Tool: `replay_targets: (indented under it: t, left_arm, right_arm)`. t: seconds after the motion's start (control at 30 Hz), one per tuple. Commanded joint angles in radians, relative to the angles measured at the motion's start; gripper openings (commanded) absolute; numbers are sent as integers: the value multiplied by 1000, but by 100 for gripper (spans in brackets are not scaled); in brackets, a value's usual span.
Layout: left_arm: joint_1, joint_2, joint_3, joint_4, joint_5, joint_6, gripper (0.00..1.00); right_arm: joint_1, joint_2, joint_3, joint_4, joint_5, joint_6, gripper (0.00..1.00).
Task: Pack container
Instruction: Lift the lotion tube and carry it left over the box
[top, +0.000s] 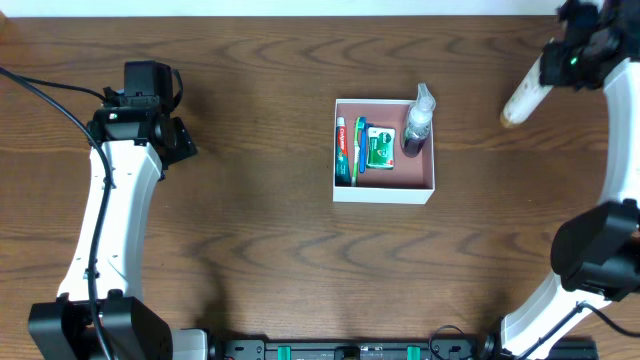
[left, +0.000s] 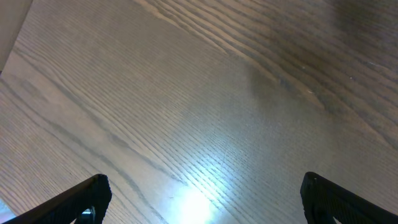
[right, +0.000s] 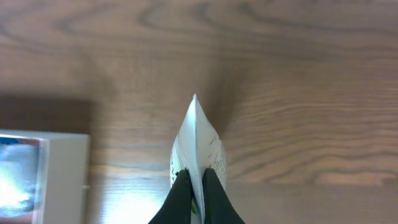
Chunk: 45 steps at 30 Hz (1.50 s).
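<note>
Over the wood table (top: 250, 230) the right gripper (right: 194, 182) clenched a white tube (right: 198, 140); the left gripper (left: 205, 199) gaped empty. The tube needed carrying into the container (top: 384, 195).

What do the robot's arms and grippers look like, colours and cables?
Both arms, left arm and right arm, have smooth white curved links with bulky black joints. A thin black cable runs along the left one. The left gripper and right gripper have matte black fingers; a small green light glows near the right wrist.
</note>
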Motion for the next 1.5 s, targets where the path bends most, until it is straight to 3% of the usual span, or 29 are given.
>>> replay_targets:
  t: [0.0,0.33,0.57,1.03,1.47]
  left_arm:
    - [3,1,-8,1,-20,-17,98]
    - [3,1,-8,1,-20,-17,98]
    - [3,1,-8,1,-20,-17,98]
    - [3,1,-8,1,-20,-17,98]
    - [3,1,-8,1,-20,-17,98]
  right_arm:
    - [6,-119,149,-72,-6,78,1]
    - [37,-318,238,-361,-69,262,1]
    - [103,-394,238,-455,-93,286,1]
    - [365,-359,127,-397,-58,331,1]
    - [491,-350,-134,-217,10,360,2]
